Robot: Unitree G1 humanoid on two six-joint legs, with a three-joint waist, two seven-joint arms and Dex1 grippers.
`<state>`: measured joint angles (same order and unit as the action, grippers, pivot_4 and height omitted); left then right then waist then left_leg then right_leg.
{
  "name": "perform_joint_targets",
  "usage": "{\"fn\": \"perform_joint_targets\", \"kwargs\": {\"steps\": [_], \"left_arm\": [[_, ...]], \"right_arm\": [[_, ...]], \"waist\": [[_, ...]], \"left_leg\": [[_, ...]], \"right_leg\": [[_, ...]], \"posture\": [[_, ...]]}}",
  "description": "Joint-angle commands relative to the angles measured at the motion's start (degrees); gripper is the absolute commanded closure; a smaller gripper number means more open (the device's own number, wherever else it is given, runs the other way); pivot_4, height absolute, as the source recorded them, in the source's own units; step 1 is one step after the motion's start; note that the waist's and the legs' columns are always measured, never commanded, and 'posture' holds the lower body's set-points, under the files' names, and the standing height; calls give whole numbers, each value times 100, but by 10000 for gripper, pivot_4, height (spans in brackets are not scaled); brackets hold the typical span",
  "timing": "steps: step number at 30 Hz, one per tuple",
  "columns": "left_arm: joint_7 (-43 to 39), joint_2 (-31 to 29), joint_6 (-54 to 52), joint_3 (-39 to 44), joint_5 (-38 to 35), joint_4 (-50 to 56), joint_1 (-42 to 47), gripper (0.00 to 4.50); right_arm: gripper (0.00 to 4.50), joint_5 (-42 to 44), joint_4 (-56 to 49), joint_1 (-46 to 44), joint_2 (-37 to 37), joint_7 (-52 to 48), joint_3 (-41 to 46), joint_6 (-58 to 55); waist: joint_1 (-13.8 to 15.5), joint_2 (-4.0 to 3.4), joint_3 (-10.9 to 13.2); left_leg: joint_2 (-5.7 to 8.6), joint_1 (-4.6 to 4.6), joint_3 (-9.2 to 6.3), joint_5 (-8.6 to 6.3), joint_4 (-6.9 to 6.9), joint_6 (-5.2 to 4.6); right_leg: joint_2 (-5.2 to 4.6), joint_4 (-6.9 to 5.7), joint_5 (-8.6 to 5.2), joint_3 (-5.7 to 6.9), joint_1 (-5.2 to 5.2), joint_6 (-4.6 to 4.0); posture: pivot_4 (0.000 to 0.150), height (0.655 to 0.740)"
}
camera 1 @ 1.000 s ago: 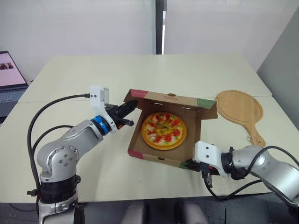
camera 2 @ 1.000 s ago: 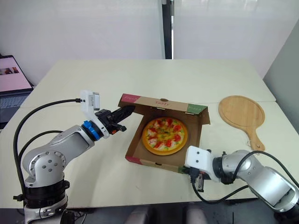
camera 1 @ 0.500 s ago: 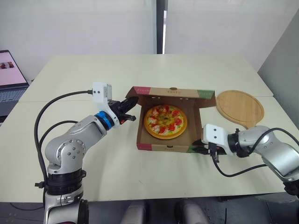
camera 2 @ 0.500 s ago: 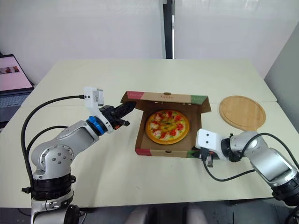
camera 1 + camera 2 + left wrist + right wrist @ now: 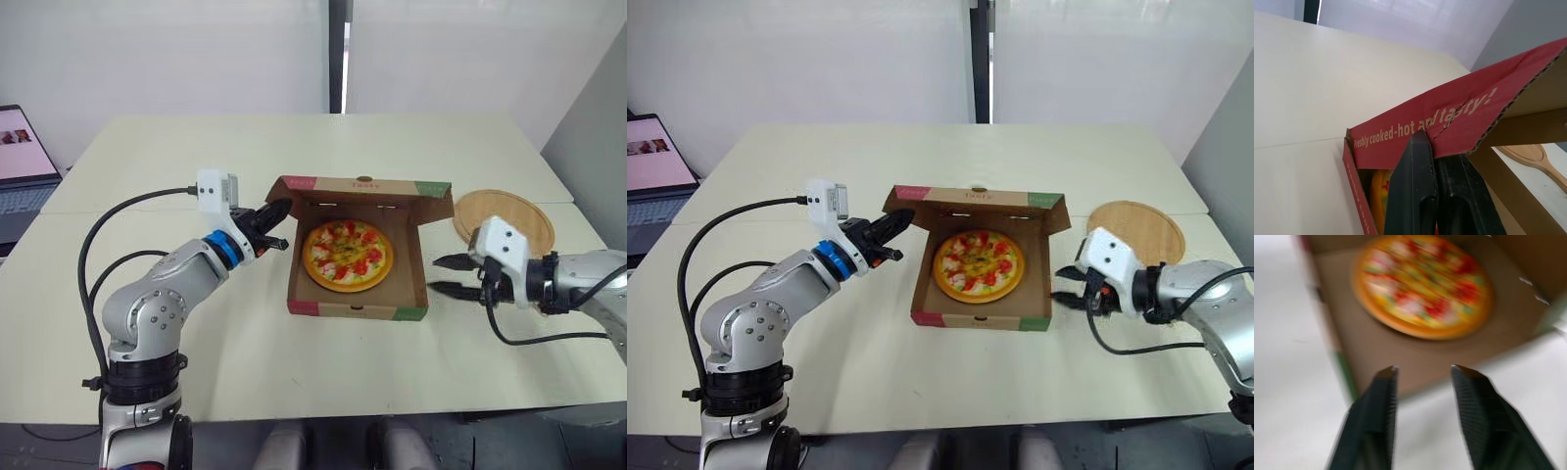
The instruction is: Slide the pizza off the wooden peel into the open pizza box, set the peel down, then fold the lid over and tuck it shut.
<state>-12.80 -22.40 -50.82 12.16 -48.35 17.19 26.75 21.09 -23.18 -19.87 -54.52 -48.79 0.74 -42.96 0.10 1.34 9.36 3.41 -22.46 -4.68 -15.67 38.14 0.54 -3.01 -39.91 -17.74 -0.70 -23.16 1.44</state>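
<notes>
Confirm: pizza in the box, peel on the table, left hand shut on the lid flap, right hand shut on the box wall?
Wrong on the right hand: it is open, gripping nothing, per the right wrist view. Pizza, peel and left hand on the lid flap are as stated.

Pizza [image 5: 344,255] is seated flat inside the pizza box [image 5: 358,311]; lid [image 5: 362,186] is raised near upright at the far edge. Wooden peel [image 5: 500,204] is laid flat on the surface [image 5: 294,147], right of the box.
</notes>
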Motion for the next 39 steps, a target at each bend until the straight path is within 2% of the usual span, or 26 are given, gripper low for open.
{"fn": "perform_joint_targets", "kwargs": {"steps": [1, 2, 3, 7, 16, 28, 39], "left_arm": [[-177, -61, 47, -6, -10, 129, 50, 45000], [-204, -89, 17, -9, -15, 174, 4, 45000], [-235, -120, -4, -11, -20, 228, -58, 45000], [-245, -144, -21, 27, -42, 331, -194, 45000], [-502, -176, 66, -41, -36, 303, -182, 45000], [-1448, -645, 208, -96, 154, -156, 23, 45000], [-1722, -696, 697, -256, 727, -172, -8, 45000]], "right_arm": [[40533, -500, 393, -632, 344, 596, -187, 176], [43582, -607, 521, -762, 425, 670, -264, 186], [44734, -730, 658, -880, 488, 729, -334, 227], [44734, -736, 989, -1231, 845, 819, -317, 309], [44734, -415, 1048, -1499, 1365, 594, -275, 298], [44734, -510, 1234, -1548, 1485, 562, -238, 466], [44734, -546, 1199, -1527, 1481, 542, -231, 526]], "waist": [[-25, 0, 0], [-27, 0, 0], [-22, 0, 0], [1, 0, 0], [-20, 0, 0], [-35, 0, 0], [-35, 0, 0]], "left_leg": [[0, 3, 3, 0, -2, 0], [-1, 4, 2, 0, -3, 1], [-2, 5, 1, 0, -5, 1], [3, -3, 0, 0, -4, 0], [2, -3, -2, -1, -2, -1], [1, -2, -1, -1, -4, -1], [1, -3, -1, -1, -5, -1]], "right_leg": [[0, -2, 0, -3, -1, 0], [1, -3, 0, -3, -1, 0], [1, -3, 0, -1, -2, 0], [-3, 4, 0, -1, -3, 0], [-2, 2, 1, 1, -4, 0], [-1, 1, 1, 1, -7, 0], [-2, 2, 1, 1, -7, 0]], "posture": [[1500, 7400], [1500, 7400], [1500, 7400], [1500, 7400], [1500, 7400], [1500, 7400], [1500, 7400]]}}
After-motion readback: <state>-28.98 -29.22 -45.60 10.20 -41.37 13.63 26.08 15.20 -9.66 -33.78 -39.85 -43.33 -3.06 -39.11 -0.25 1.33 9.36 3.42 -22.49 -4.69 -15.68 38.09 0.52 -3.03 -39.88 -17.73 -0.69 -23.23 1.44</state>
